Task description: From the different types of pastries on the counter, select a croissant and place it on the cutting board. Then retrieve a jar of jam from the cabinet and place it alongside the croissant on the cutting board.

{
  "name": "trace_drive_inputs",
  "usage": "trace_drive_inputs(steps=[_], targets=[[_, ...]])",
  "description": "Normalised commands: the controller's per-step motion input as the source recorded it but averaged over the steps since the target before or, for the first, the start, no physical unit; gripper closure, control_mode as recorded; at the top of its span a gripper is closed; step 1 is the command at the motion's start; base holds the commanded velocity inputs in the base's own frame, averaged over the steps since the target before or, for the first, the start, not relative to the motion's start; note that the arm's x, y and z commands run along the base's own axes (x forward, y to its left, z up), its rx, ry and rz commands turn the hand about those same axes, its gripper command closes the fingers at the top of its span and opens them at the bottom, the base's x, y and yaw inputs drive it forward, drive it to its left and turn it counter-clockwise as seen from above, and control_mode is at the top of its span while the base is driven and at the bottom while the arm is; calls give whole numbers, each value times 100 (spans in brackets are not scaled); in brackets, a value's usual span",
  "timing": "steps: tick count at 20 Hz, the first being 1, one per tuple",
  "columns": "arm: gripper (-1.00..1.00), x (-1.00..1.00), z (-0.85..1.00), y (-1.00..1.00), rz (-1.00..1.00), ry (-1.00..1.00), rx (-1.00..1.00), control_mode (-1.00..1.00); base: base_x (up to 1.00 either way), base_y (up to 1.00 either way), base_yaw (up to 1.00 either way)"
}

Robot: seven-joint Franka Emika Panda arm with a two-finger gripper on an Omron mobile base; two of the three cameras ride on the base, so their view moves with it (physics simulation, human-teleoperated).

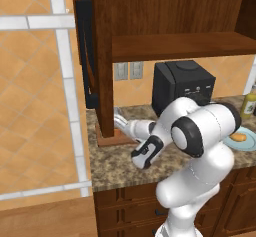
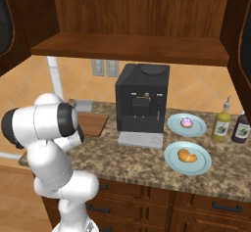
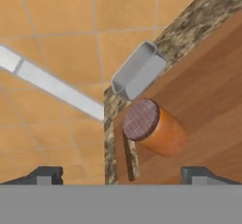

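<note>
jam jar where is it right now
In the hand view the jam jar sits on the cutting board near its corner by the counter edge, beside a small grey metal tray, beyond the open gripper's fingertips, untouched.

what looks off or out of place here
The croissant sits on its blue plate on the counter, not on the cutting board. The jar of jam stands on the board, the open gripper by it.

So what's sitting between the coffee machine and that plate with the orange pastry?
In the right base view, only bare counter lies between the coffee machine and the croissant plate.
</note>
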Motion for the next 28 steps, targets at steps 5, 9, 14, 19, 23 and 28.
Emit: trace_drive_inputs(steps=[5,9,14,19,23,28], targets=[[-100,0,37,-16,-2,26,0,-100,0,0,0],[-100,0,100,-58,-9,61,0,-100,0,0,0],[-100,0,91,-43,-7,46,0,-100,0,0,0],[-100,-4,-2,-18,0,3,-4,-100,0,0,0],[-100,0,7,-95,4,5,-12,-100,0,0,0],[-100,0,0,-100,13,14,-17,-100,0,0,0]])
